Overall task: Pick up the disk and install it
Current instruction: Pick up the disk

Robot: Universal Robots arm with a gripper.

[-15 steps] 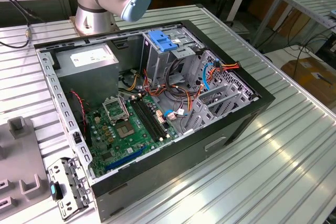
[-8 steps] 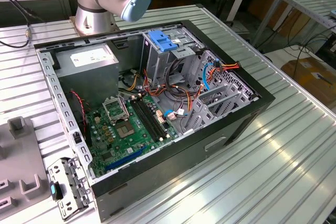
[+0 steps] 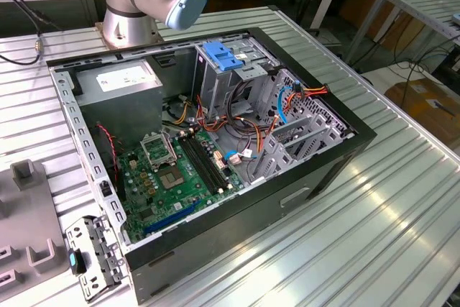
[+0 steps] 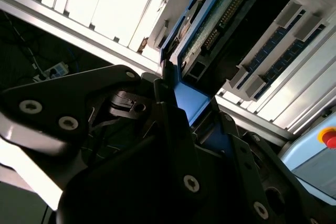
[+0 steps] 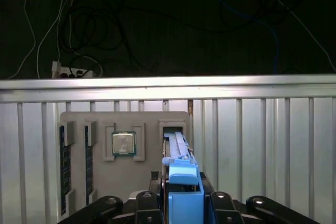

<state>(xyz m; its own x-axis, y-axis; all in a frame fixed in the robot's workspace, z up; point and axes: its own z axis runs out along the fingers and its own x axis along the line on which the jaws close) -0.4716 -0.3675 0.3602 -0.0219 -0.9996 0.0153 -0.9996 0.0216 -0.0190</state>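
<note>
While the open computer case (image 3: 309, 177) sits on the slatted bench (image 3: 374, 235) with its drive cage (image 3: 248, 80) unfilled, the work in hand is the pickup, over at the grey parts tray (image 5: 149, 124).

The disk (image 5: 177, 148) stands on edge in a slot at one end of that tray. It is just beside a bare processor chip (image 5: 124, 144) in its own nest, and memory sticks (image 5: 64, 166) line the tray's far side. In the second wrist view the disk (image 4: 210, 22) shows its green circuit side and a blue rail along one edge.

The gripper (image 5: 184, 195) sits over the end of the disk nearest it. The fingers (image 5: 209, 192) are narrowed to the width of the blue plastic end piece, one on each flank. No gap shows between finger and plastic, so I read them as clamped on the disk, not merely straddling it. I cannot tell whether the disk is raised at all; its far end looks seated in the slot.

Judgement: this is early in the task, with the grasp made and nothing installed. Getting the disk clear calls for a pull straight along the slot walls with no twist, since the slot hugs it closely. Fitting it to the cage would call for lining the blue rails up with the cage guides. The blue handle (image 3: 224, 55) on the cage and the loose cables (image 3: 248, 131) beside it crowd that approach.
</note>
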